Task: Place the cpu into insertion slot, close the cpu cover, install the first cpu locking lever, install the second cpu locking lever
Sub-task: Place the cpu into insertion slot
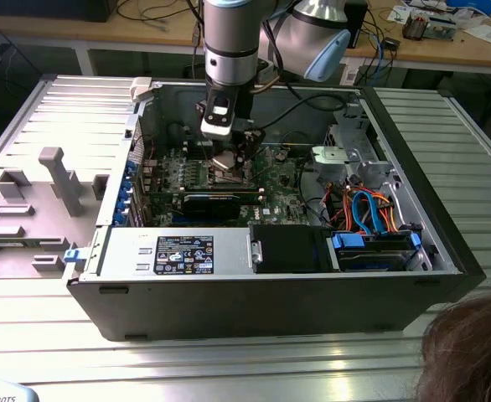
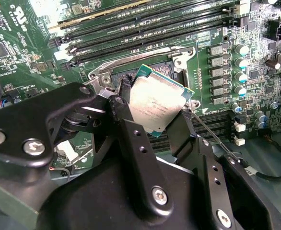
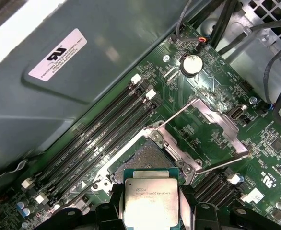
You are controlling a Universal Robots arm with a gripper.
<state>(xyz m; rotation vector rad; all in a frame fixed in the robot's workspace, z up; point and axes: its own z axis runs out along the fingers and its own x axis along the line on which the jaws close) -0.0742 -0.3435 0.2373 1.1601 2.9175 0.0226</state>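
My gripper (image 1: pixel 228 149) is shut on the cpu (image 1: pixel 226 161), a small square chip with a dull silver top, inside the open computer case. In both wrist views the black fingers (image 2: pixel 122 101) clamp two opposite edges of the cpu (image 2: pixel 158 106). The cpu (image 3: pixel 150 203) hangs slightly tilted just above and beside the insertion slot (image 3: pixel 147 156), whose dark centre lies uncovered. The cpu cover (image 3: pixel 220 125) is swung open away from the slot. Two thin locking levers (image 3: pixel 178 111) stand raised beside it.
Long black memory slots (image 3: pixel 102 139) flank the socket, and capacitors (image 2: pixel 241 64) line one side. A long black card (image 1: pixel 220 201), the power supply (image 1: pixel 183 251) and bundled cables (image 1: pixel 367 209) fill the case. A person's hair (image 1: pixel 472 352) shows at the exterior view's lower right.
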